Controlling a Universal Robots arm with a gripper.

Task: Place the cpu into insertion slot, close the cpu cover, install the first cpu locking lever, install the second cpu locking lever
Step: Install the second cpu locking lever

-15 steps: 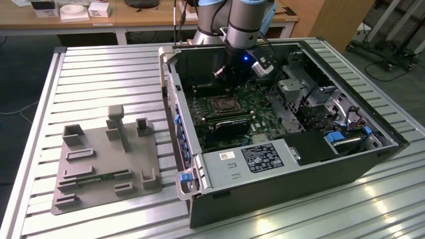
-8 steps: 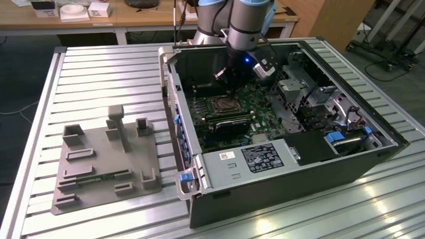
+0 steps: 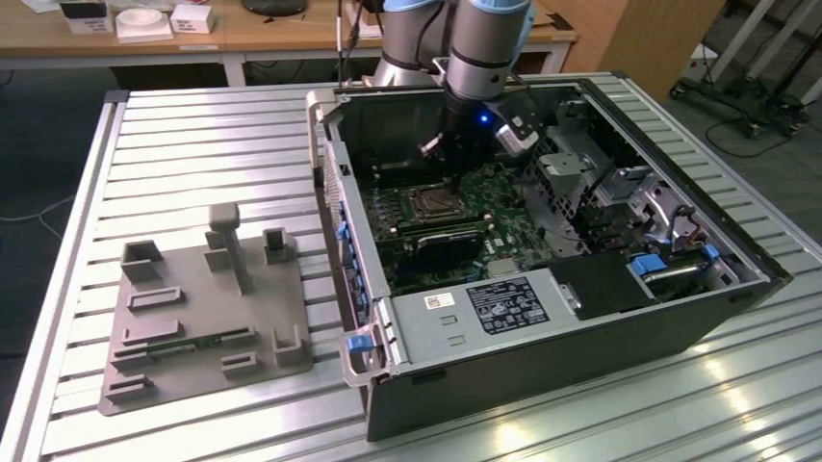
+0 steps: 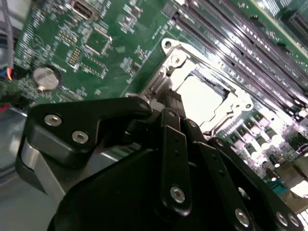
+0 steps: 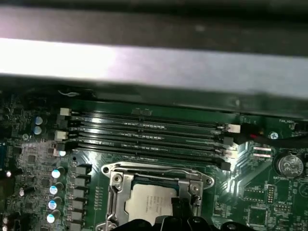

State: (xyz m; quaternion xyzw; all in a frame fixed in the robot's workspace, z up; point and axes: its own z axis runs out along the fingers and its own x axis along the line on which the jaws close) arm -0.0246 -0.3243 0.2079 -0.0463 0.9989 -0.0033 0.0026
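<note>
The cpu (image 4: pixel 199 98) shows its silvery top, lying flat in the insertion slot (image 3: pixel 434 202) on the green motherboard inside the open computer case. The cpu cover (image 4: pixel 226 108), a silvery frame, lies down around the chip. The chip (image 5: pixel 150 201) and frame (image 5: pixel 114 192) also appear in the first wrist view. My gripper (image 4: pixel 174 102) is shut, with nothing visible between its black fingers (image 4: pixel 172 144). Its tip sits at one edge of the socket, just above the frame. In the exterior view the gripper (image 3: pixel 444 166) hangs low inside the case over the socket. Whether it touches the frame is unclear.
Long black memory slots (image 5: pixel 144 137) run beside the socket. A coin battery (image 4: pixel 44 77) sits on the board nearby. The case wall (image 3: pixel 327 183) and drive bays (image 3: pixel 603 192) hem in the arm. A grey fixture tray (image 3: pixel 192 308) lies on the slatted table at the exterior view's left.
</note>
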